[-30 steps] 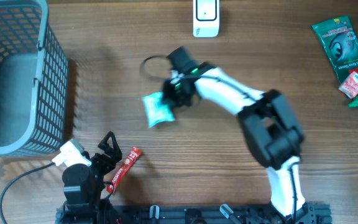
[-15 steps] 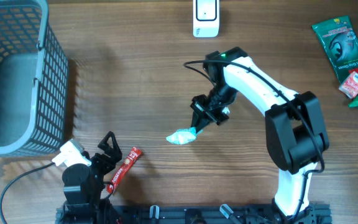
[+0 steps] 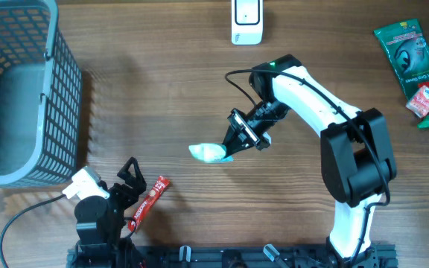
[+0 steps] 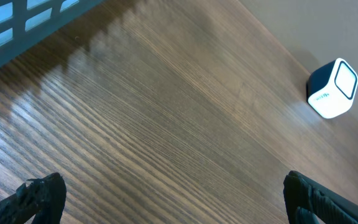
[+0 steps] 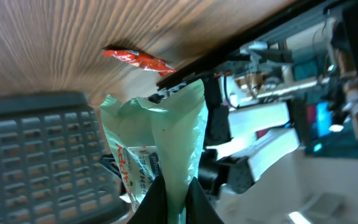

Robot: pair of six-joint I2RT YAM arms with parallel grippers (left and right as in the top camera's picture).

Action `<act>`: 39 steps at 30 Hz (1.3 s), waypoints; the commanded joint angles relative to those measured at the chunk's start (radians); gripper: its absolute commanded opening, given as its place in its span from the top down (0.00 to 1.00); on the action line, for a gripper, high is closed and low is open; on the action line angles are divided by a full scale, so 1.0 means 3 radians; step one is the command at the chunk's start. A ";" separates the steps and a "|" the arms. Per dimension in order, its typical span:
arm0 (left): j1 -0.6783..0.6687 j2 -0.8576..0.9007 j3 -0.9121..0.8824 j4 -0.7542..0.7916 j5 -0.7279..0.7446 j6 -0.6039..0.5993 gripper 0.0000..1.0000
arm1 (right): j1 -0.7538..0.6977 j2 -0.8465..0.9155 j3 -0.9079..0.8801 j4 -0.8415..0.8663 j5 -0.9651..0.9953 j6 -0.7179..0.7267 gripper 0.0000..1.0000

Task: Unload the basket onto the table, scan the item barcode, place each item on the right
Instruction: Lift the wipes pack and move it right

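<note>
Right fingers (image 3: 237, 138) clenched on the pale green pouch (image 3: 207, 153) — held over the middle of the worktop (image 3: 147, 97), below and left of the white scanner (image 3: 246, 22). Left fingers (image 3: 132, 171) spread wide, grasping nothing — stationed near the front edge, just beside a red sachet (image 3: 149, 199).

The wooden table (image 3: 140, 97) bears a basket (image 3: 67, 89), scanner (image 3: 246, 22) and green packet (image 3: 408, 56).

Overhead cam: straight down on bench (image 3: 140, 97). L wrist: low, facing scanner (image 4: 333, 88), shared w/ overhead. R wrist: rolled, close-up.
</note>
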State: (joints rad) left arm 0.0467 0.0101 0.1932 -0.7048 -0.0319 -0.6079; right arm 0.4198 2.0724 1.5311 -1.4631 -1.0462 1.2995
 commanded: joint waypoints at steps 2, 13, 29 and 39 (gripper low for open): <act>-0.0019 -0.0003 -0.0034 -0.0003 -0.0036 -0.0020 0.00 | -0.0018 -0.0076 -0.0003 -0.0027 -0.0149 0.0394 0.96; -0.0019 -0.0003 -0.0034 -0.0003 -0.0034 -0.0020 0.00 | -0.0018 -0.0076 -0.0003 0.0004 -0.0104 0.0413 0.96; -0.0019 -0.0003 -0.0034 -0.0003 -0.0034 -0.0020 0.00 | -0.0415 -0.0078 -0.0003 0.0013 0.1204 -0.1363 0.96; -0.0019 -0.0003 -0.0034 -0.0003 -0.0034 -0.0020 0.00 | -0.0533 -0.0195 -0.0003 -0.0277 0.1748 -0.1687 0.96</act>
State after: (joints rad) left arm 0.0467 0.0101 0.1932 -0.7048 -0.0319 -0.6079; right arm 0.2829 2.0712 1.5311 -1.5150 -0.6136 0.8597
